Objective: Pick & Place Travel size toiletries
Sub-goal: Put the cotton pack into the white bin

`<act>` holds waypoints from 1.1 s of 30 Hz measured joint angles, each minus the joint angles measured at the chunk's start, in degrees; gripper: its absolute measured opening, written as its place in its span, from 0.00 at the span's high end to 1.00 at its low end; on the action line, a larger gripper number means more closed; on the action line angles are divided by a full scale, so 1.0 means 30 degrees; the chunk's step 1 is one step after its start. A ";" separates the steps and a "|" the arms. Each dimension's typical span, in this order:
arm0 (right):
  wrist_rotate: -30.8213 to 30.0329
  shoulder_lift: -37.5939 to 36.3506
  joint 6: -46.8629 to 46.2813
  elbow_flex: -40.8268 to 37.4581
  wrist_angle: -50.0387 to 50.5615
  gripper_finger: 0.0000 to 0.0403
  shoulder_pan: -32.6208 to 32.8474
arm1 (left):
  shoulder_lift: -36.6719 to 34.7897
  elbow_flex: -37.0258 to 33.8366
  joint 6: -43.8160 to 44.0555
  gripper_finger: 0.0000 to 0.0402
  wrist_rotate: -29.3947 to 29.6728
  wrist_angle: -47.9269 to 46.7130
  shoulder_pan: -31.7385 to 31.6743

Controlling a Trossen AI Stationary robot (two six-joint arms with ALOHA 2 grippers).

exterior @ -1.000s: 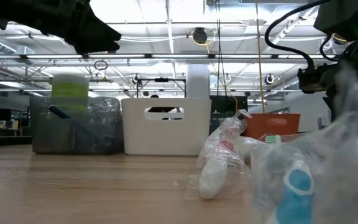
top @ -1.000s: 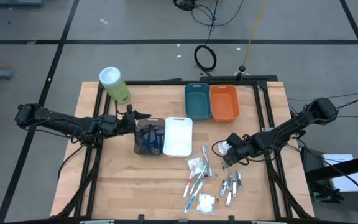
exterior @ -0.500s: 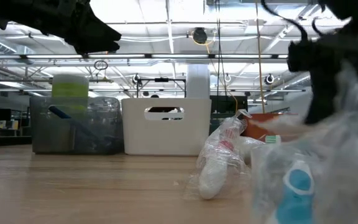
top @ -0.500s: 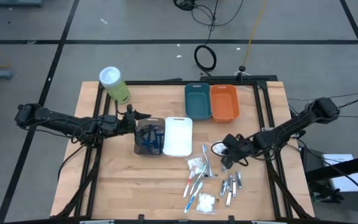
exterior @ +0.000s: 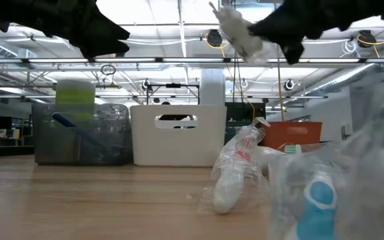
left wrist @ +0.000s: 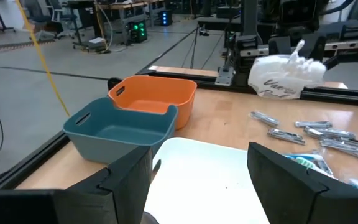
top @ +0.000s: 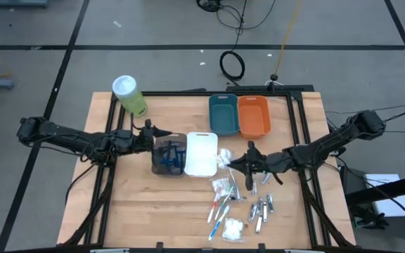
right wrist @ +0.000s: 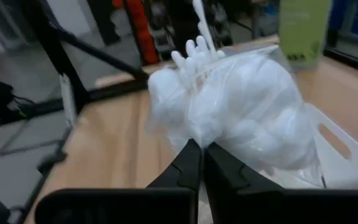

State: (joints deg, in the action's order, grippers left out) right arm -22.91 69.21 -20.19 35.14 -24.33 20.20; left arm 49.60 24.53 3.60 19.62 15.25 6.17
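Dangling by a pinch from the clamped right gripper [top: 232,161], the packet [top: 225,157] could slip short of the white bin [top: 201,154]; left gripper [top: 162,131] waits, fingers apart.

The right arm reaches high across toward the middle, its hand [top: 232,162] pinched tight around a white packet [top: 225,156]. The left arm stretches in from its side, its hand [top: 162,131] spread apart and holding nothing.

Just beyond the right gripper's [right wrist: 199,163] pinched fingertips, the crinkly white plastic packet [right wrist: 241,121] hides most of the white rectangular bin [right wrist: 331,146], its printed lettering too blurred to read.
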 joint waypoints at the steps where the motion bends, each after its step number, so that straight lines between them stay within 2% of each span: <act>1: 0.0473 0.0239 0.0221 0.0000 -0.0697 0.99 -0.0320 | 0.0000 0.0000 0.0081 0.35 0.0000 0.0000 0.0000; 7: 0.3423 0.2330 -0.0168 0.0022 -0.2930 0.99 -0.2446 | 0.0006 0.0000 0.0375 0.35 0.0000 -0.0007 0.0000; 13: 0.5184 0.4162 -0.0021 0.1154 -0.2968 0.99 -0.3461 | 0.0000 0.0000 0.0399 0.35 -0.0019 0.0004 0.0000; 21: 0.5777 0.5192 0.0485 0.2021 -0.2950 0.99 -0.4080 | 0.0000 0.0000 0.0425 0.35 -0.0071 0.0113 0.0000; 27: 0.6137 0.5626 0.0509 0.2367 -0.3080 0.99 -0.4264 | 0.1295 -0.0022 -0.0103 0.35 -0.3290 0.2231 0.0097; 33: 0.6053 0.6466 0.0474 0.2463 -0.3327 0.95 -0.4416 | 0.2948 -0.0022 -0.0738 0.35 -0.3546 0.4374 0.0056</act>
State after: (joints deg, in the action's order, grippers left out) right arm -4.75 88.61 -18.76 42.52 -34.31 6.95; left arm 58.45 24.47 1.39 8.98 28.37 6.34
